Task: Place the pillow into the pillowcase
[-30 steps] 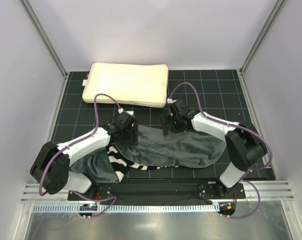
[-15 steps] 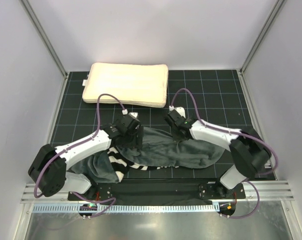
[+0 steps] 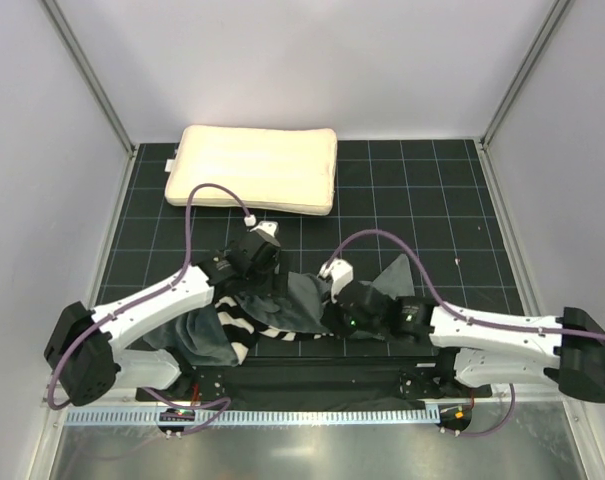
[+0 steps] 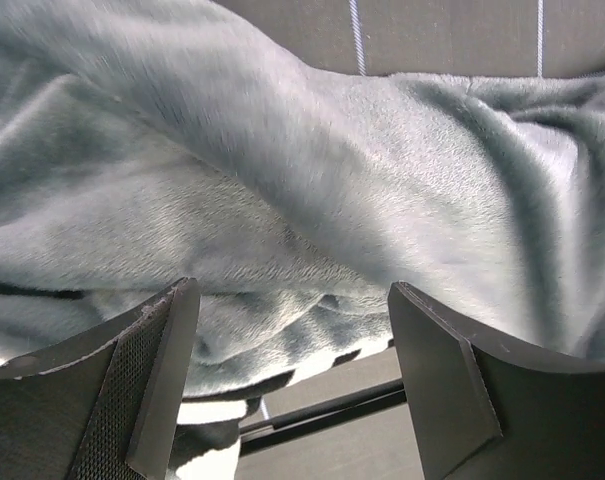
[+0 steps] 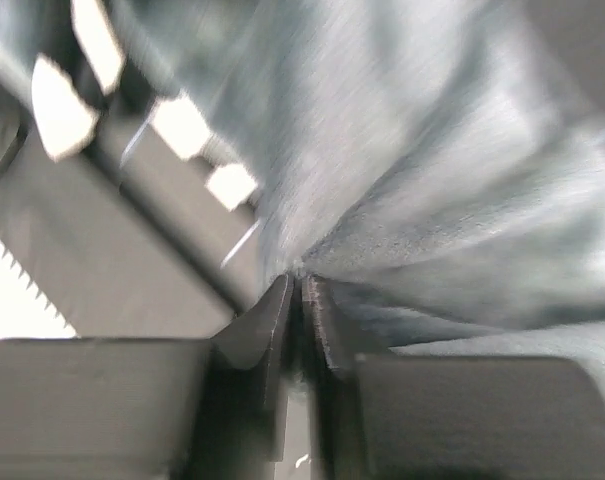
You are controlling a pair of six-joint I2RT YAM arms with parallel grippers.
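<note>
The cream pillow (image 3: 252, 180) lies flat at the far left of the mat, apart from both arms. Near the arm bases the pillowcase (image 3: 300, 297) is bunched up, with plush grey on top and zebra stripes (image 3: 244, 327) showing at its near left. My left gripper (image 3: 267, 282) hovers open over the grey plush (image 4: 302, 180), with nothing between its fingers (image 4: 167, 370). My right gripper (image 3: 334, 318) is low at the near middle. Its jaws are pinched shut on a fold of the grey fabric (image 5: 432, 180), and one corner of cloth (image 3: 397, 275) stands up behind it.
A black gridded mat (image 3: 432, 200) covers the table between white walls. A black base plate and a metal rail (image 3: 302, 415) run along the near edge, close under the bunched cloth. Purple cables loop above both wrists.
The right arm swung from the pillowcase's far edge down towards the near middle, shut on the grey fabric and dragged it into a bunch. The left gripper opened wider and shifted slightly right.
</note>
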